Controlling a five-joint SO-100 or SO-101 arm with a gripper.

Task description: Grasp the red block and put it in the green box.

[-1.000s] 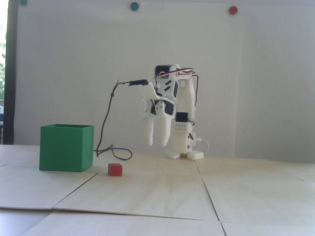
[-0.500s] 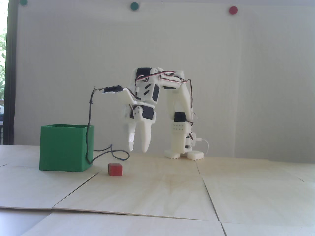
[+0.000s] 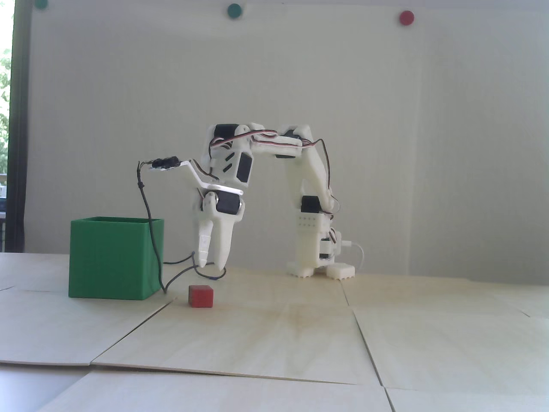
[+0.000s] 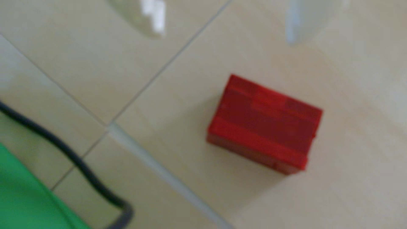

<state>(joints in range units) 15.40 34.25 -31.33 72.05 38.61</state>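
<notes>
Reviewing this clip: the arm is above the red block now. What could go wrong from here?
1. The black cable hangs from the wrist and trails on the wooden table between the large green plastic box and the small red block; it may snag or drag.
2. The end effector is open above the block, whose edges sit skewed in the wrist view, so closing could twist it.

Soft, even daylight in the fixed view, brightest at the window strip point(image 3: 5, 128) on the left edge; pale, washed-out colours, slight overall haze; only faint shadows on the surface point(image 3: 300, 334). Wrist view heavily blurred and blocky: smeared edges on the red block point(image 4: 264, 123), hand point(image 4: 222, 39) fingers reduced to translucent white ghosts along the top
</notes>
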